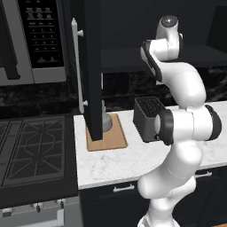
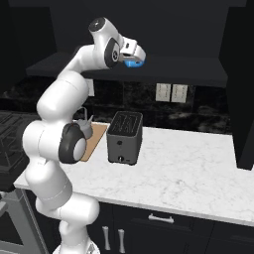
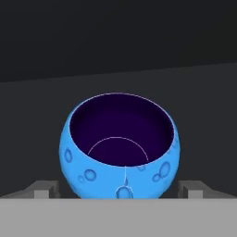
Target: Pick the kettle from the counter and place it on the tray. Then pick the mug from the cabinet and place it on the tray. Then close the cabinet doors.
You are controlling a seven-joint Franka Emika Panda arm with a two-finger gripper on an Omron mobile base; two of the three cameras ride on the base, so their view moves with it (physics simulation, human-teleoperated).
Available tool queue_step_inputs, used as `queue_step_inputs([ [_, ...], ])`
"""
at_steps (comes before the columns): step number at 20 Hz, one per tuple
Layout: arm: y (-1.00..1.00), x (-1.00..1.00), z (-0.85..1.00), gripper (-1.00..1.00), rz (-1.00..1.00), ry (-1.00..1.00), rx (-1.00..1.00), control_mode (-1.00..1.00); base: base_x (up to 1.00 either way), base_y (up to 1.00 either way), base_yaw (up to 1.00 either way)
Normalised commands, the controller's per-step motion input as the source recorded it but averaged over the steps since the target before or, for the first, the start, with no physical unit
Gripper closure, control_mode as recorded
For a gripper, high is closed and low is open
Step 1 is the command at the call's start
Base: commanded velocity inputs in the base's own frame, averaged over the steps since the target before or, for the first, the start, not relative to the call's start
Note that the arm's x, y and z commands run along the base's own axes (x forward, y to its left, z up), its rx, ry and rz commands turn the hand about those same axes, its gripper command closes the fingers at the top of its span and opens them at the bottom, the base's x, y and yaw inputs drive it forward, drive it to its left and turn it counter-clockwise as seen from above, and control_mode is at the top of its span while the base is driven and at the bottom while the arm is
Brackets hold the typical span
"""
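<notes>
In the left base view the kettle (image 1: 106,122) already stands on the tray (image 1: 116,138) on the worktop (image 1: 133,162), half hidden behind the open cabinet door (image 1: 91,66), so the step in hand is judged to be fetching the mug; the arm rises from the lower right, folds at a high elbow and reaches up into the cabinet (image 1: 146,57) above the toaster (image 1: 147,117). In the right base view the hand (image 2: 135,58) sits at the shelf's (image 2: 173,69) height with the blue mug (image 2: 133,63) just under its tip, the forearm rising steeply from the raised elbow; to do this well the hand should close squarely on the mug's sides, lift it slightly clear of the shelf, then draw straight back before dropping toward the tray, keeping clear of the door and the toaster. In the hand view the mug (image 3: 119,148) fills the space between the two fingertips (image 3: 44,189), its dark inside facing the camera; the tips stand just outside its sides, and I cannot tell whether they are pressing on it or still released.
</notes>
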Motion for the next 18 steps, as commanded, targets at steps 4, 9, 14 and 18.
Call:
queue_step_inputs([
  [4, 0.00, 0.01, -0.06, 1.00, -0.03, 0.00, 0.00, -1.00, 0.00, 0.00, 0.00],
  [9, 0.00, 0.00, -0.04, 1.00, -0.02, 0.00, 0.00, -1.00, 0.00, 0.00, 0.00],
  [14, 0.00, 0.00, -0.01, 1.00, -0.03, 0.00, 0.00, -1.00, 0.00, 0.00, 0.00],
  [18, -0.01, 0.00, -0.03, 1.00, -0.01, -0.03, 0.00, -1.00, 0.00, 0.00, 0.00],
])
